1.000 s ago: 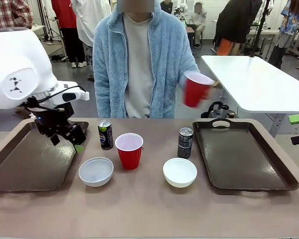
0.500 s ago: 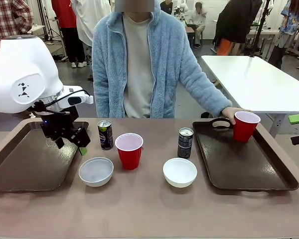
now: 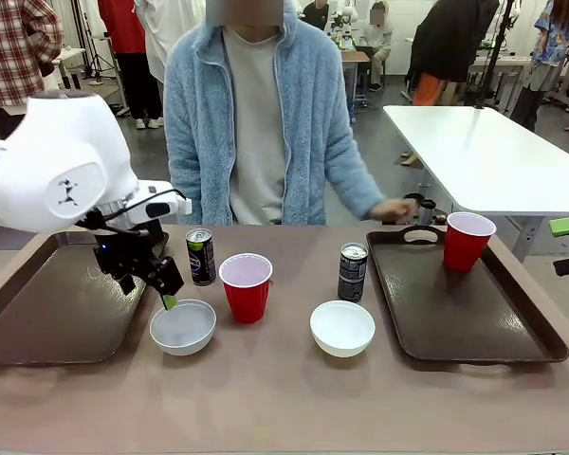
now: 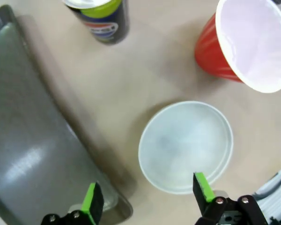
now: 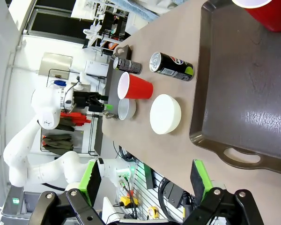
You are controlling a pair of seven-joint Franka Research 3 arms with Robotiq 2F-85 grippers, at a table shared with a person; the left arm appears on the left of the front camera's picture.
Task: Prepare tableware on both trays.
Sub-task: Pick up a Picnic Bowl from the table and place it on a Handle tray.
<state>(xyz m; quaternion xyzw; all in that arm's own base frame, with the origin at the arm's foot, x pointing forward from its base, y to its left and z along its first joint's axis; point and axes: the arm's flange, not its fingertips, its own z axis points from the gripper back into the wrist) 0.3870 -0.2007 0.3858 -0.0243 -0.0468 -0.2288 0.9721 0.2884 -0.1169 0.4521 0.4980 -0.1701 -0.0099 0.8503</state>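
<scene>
The left jaws stand wide apart with nothing between the pads, low over the far-left rim of the left bowl (image 3: 182,325); in the left wrist view one green pad sits over the bowl's edge and the other over the corner of the left tray (image 3: 57,303) (whether a pad touches the rim I cannot tell). That bowl rests on the table (image 3: 284,408) just beside the left tray, which carries nothing. Behind the bowl stands the left can (image 3: 200,256), upright, and just beside it to the right the middle cup (image 3: 246,286), upright with its mouth up. Further right the right can (image 3: 353,271) stands behind the right bowl (image 3: 341,327), both on the table near the right tray (image 3: 474,332). The far cup (image 3: 468,240) stands upright in that tray's far right part. The person's hand (image 3: 394,209), blurred, is above the table's far edge, apart from the cup. The right jaws are also wide apart and empty, seen in the right wrist view beyond the tray's handle end.
</scene>
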